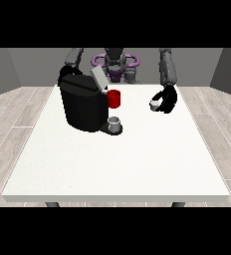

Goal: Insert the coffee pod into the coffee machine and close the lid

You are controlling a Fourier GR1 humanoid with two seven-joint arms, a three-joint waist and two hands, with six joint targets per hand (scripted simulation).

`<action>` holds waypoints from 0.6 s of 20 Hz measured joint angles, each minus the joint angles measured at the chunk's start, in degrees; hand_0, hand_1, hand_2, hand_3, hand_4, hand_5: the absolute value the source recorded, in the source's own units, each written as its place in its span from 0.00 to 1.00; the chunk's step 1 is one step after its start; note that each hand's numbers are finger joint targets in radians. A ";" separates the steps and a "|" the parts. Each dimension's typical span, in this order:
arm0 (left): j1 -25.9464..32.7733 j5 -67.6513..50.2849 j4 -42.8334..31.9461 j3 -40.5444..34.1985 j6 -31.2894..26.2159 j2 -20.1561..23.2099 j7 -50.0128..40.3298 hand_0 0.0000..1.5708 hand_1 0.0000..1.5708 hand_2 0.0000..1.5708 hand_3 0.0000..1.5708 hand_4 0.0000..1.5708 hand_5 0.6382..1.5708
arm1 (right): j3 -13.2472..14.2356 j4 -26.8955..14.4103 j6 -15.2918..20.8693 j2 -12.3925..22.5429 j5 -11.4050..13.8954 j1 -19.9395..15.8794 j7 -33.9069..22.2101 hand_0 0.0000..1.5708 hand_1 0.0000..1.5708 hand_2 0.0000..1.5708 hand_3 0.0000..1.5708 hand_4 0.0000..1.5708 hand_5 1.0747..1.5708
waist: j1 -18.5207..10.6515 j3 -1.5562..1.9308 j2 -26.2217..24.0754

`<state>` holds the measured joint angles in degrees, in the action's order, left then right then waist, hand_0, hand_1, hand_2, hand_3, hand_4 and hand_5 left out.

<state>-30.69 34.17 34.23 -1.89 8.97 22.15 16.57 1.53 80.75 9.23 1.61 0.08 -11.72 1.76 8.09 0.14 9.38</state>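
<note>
One coffee pod (154, 103) pinched in curled hand (166, 101) at view's right, well apart from coffee machine (83, 103); carry level toward raised lid (98, 77), lower straight.

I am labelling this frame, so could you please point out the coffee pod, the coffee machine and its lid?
coffee pod (154, 103): front view, on its pale top, at the hand at the view's right.
coffee machine (81, 107): front view, on its black body.
lid (98, 78): front view, on the raised grey flap.

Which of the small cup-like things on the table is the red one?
The red cup beside the black coffee machine, just under its raised lid. The small grey cup stands on the machine's tray; the pale pod is at the view's right hand.
</note>
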 measured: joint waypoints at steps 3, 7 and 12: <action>-0.72 0.92 -1.13 -0.02 -0.61 0.83 0.39 0.78 0.78 0.86 0.83 0.30 1.00 | 0.89 -0.79 -0.92 0.18 -1.14 0.60 1.68 0.00 0.00 0.00 0.00 0.31 1.00 | 0.09 -0.06 0.12; -1.83 1.74 -1.16 0.36 -1.53 0.67 2.40 0.93 0.93 0.93 0.90 0.39 1.00 | 1.63 -1.97 -0.19 0.24 -1.27 -0.27 0.87 0.00 0.00 0.00 0.00 0.25 1.00 | -0.74 -0.12 -0.43; -5.29 1.22 1.47 0.86 -5.65 -0.06 3.08 0.85 0.85 0.89 0.87 0.38 1.00 | 3.53 -5.60 -1.27 1.18 -2.51 -0.49 2.64 0.00 0.00 0.00 0.00 0.28 1.00 | -1.48 -0.13 -2.06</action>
<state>-35.98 35.39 35.70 -1.04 3.32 22.09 19.65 5.06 75.14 7.96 2.78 -2.44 -12.21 4.40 6.61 0.01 7.32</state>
